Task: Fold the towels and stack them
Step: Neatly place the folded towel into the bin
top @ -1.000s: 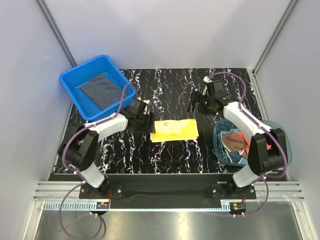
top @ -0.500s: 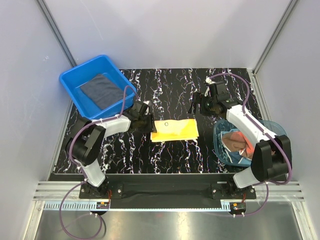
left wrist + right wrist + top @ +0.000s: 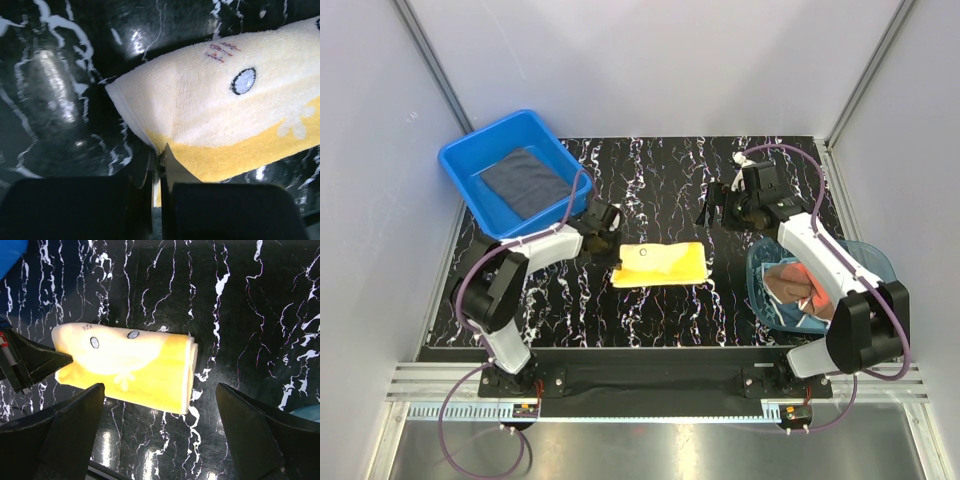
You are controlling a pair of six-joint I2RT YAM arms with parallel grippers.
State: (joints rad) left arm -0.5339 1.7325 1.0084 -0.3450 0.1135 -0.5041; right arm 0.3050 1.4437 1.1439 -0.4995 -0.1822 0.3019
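Now the left gripper (image 3: 156, 159) clamps its jaws on a corner of the yellow towel (image 3: 660, 263), which stretches away from them on the worktop (image 3: 660, 180); the right gripper (image 3: 717, 208) holds its jaws wide apart, towel ahead, untouched.

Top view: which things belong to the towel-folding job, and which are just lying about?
Job: yellow towel, its corner pinched by the left gripper; dark grey towel; blue tub, holding the grey one; crumpled towels; right gripper, open.
Lying about: teal bowl, holding the crumpled ones; table.
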